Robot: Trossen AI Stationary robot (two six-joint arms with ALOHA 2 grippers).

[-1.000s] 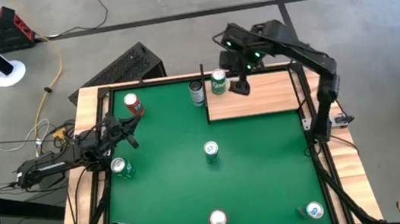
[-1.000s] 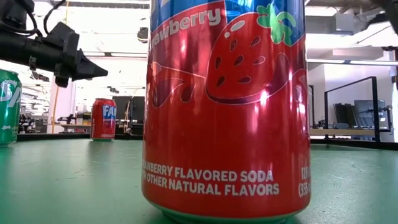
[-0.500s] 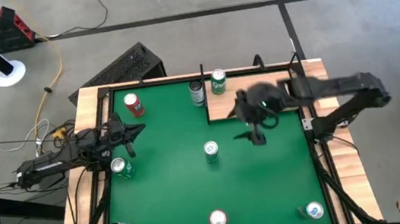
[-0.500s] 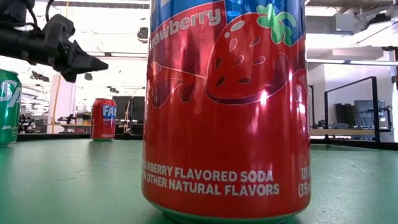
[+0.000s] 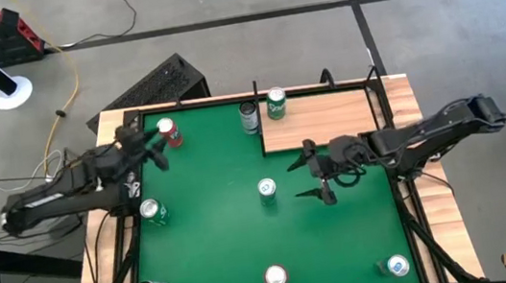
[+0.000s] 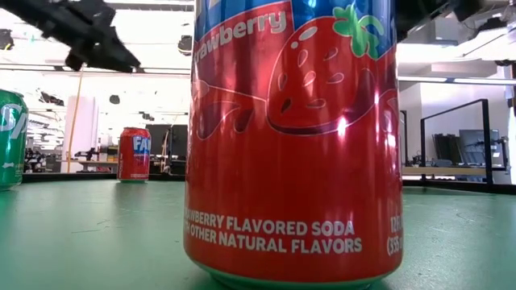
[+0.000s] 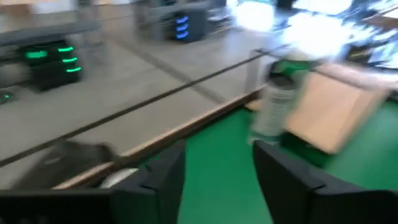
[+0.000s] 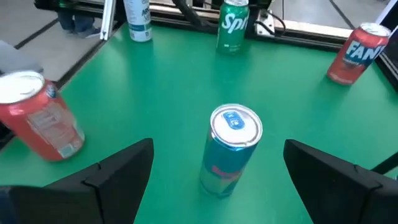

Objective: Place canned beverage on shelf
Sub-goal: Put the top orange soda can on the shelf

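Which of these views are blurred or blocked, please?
Left wrist view: motion-smeared, the silver can and shelf soft. Low view: the strawberry soda can fills the frame, with window glare behind. High and right wrist views: sharp, the blue can crisp.

- High view looks straight down on the whole green worktop.
- Low view sits at worktop level, pressed close to a strawberry soda can, facing the room.
- Right wrist view looks down at a blue slim can, also seen from above.
- Left wrist view faces the shelf.
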